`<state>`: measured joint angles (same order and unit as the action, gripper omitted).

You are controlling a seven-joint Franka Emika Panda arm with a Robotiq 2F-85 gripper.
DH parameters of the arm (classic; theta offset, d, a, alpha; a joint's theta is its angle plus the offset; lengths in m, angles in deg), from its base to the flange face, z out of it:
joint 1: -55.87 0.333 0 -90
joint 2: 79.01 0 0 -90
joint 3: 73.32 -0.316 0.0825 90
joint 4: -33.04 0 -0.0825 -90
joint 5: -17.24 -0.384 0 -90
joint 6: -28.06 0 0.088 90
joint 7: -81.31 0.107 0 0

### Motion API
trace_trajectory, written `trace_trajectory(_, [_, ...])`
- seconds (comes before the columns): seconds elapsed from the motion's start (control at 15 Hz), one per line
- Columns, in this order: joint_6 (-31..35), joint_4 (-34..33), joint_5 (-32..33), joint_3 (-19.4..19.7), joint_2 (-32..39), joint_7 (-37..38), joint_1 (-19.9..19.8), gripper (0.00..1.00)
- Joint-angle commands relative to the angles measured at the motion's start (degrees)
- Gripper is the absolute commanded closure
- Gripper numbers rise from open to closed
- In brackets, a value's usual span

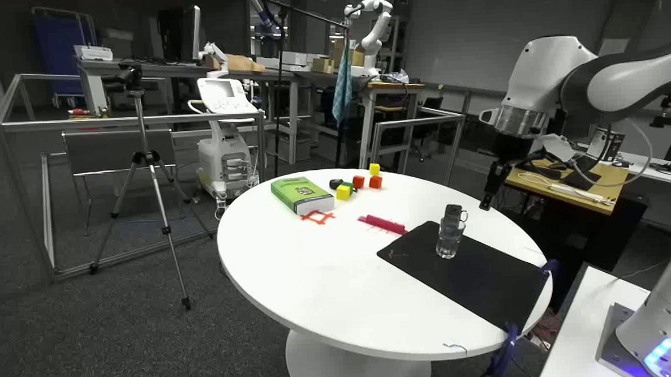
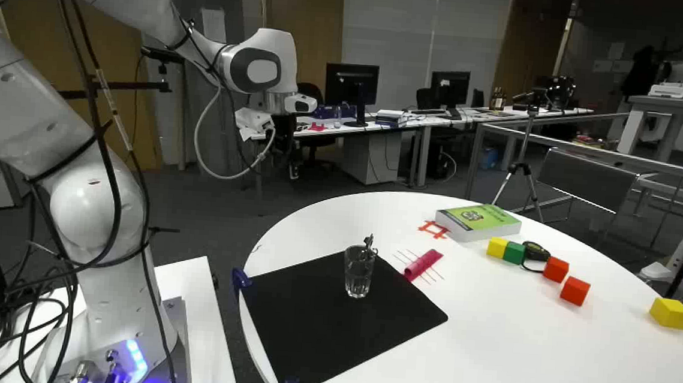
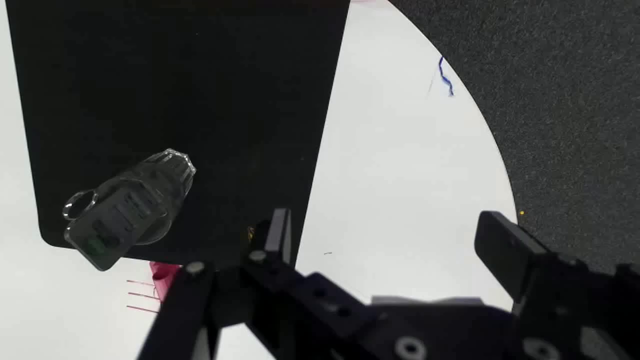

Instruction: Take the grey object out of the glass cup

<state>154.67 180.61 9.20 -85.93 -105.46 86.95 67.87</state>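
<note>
Poking from the glass cup (image 1: pixel 447 246) on the black mat (image 1: pixel 487 286), the grey object (image 1: pixel 453 213) showed dimly through glass at its lower end; the jaws, partly cut off in the wrist view, stood spread, empty; beside the mat lay a pink strip (image 1: pixel 386 224), farther off a green book (image 1: pixel 300 193)

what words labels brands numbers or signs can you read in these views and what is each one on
None can be read with certainty.
Green book: lettering across the front, too small and blurred to read.
Grey object in the glass cup: markings on its face, too blurred to read.
Elsewhere: nothing legible.
</note>
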Motion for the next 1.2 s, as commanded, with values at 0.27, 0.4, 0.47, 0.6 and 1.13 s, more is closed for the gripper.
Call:
trace_trajectory(0.27, [-0.1, -0.1, 0.2, 0.3, 0.1, 0.2, 0.3, 0.0])
trace_trajectory(0.4, [-0.1, -0.1, 0.2, 0.3, 0.1, 0.2, 0.3, 0.0])
trace_trajectory(0.47, [-0.1, -0.3, 0.2, 0.4, 0.2, 0.3, 0.2, 0.0])
trace_trajectory(0.6, [2.0, -0.7, 0.8, 1.0, 0.7, -0.7, -0.4, 0.0])
trace_trajectory(1.13, [13.4, -4.7, 10.8, 6.1, 8.3, -5.6, -7.5, 0.0])
